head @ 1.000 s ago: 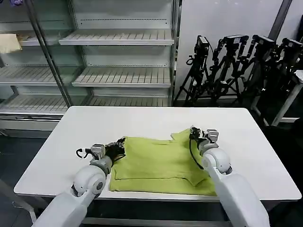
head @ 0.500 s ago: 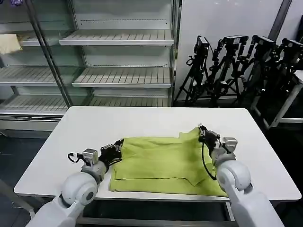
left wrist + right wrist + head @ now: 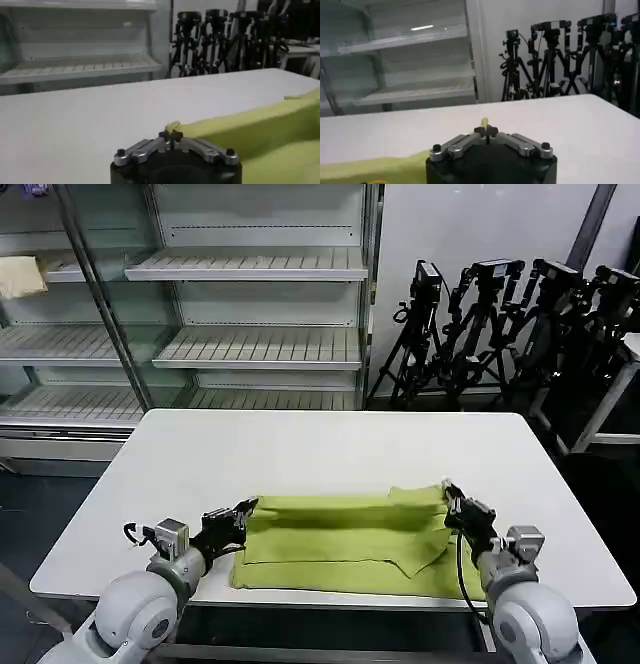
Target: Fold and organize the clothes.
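With the left tool [image 3: 243, 511] and right tool [image 3: 450, 493] each pinching a T-shirt [image 3: 340, 542] edge, uneven pulling risked skewing the fold on the bench [image 3: 300, 446].

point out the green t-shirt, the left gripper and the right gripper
green T-shirt [image 3: 340, 544]: head view, middle of the folded cloth.
left gripper [image 3: 243, 513]: head view, fingertips pinching the shirt's edge.
right gripper [image 3: 449, 494]: head view, fingertips pinching the shirt's opposite edge.

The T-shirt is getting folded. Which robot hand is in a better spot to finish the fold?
Probably neither alone. The left gripper pinches the T-shirt at its far-left corner; the right gripper pinches the far-right one. Both likely pull it together.
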`<state>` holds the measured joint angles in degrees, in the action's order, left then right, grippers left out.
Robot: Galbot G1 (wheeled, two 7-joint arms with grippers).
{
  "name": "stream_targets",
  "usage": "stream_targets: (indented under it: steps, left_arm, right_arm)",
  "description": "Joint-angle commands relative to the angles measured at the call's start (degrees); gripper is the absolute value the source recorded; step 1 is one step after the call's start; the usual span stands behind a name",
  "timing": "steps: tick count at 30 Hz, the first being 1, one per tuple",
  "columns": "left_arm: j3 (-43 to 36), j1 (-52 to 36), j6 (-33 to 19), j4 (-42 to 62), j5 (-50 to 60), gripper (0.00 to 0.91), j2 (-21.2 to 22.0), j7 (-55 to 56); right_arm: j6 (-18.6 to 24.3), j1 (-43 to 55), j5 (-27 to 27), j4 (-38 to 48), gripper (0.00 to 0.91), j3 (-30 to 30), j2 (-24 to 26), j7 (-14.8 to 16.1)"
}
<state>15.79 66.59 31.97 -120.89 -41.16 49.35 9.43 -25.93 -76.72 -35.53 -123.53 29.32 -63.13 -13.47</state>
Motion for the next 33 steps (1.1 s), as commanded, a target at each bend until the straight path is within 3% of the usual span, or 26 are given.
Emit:
stream_targets:
  steps: [1, 3, 5, 6, 7, 16, 27, 33]
  left_arm:
    - [1.10, 6.03, 1.05, -1.36, 9.40, 0.060, -1.46, -4.92]
    - [0.29, 6.21, 1.06, -0.78, 12.23, 0.060, -1.19, -5.08]
    - [-0.33, 6.45, 1.06, -0.14, 16.84, 0.161, -1.01, -6.30]
    - [-0.35, 6.72, 1.08, -0.16, 17.22, 0.423, -0.92, -6.70]
    - [-0.34, 6.86, 1.09, -0.24, 17.20, 0.907, -0.82, -6.54]
    - [3.25, 10.78, 1.02, -5.15, 15.50, 0.907, 2.13, -0.20]
    - [4.18, 15.33, -0.51, -8.07, 2.09, 0.907, 13.65, 16.12]
    - [-0.44, 13.52, -1.19, -5.84, 5.71, 0.907, 19.31, 20.35]
  right_arm:
    - [-0.12, -8.96, 3.66, -2.61, 0.000, 2.47, -1.77, 0.81]
    - [-0.63, -9.26, 4.52, -1.82, 0.000, 2.08, -2.36, 0.61]
    - [-2.04, -9.26, 4.80, -1.72, 0.000, 1.88, -2.82, 0.11]
    - [-2.54, -9.30, 4.93, -1.79, 0.131, 1.78, -2.96, 0.14]
    - [-2.87, -9.47, 5.18, -2.18, 0.907, 1.71, -3.03, 0.23]
    - [-0.64, -13.16, 7.98, -7.76, 0.907, 3.99, -3.65, 0.40]
    - [2.68, -20.36, 9.05, -14.66, 0.907, 9.21, -6.72, 1.06]
    - [3.25, -21.08, 9.79, -15.21, 0.907, 8.89, -7.56, 1.04]
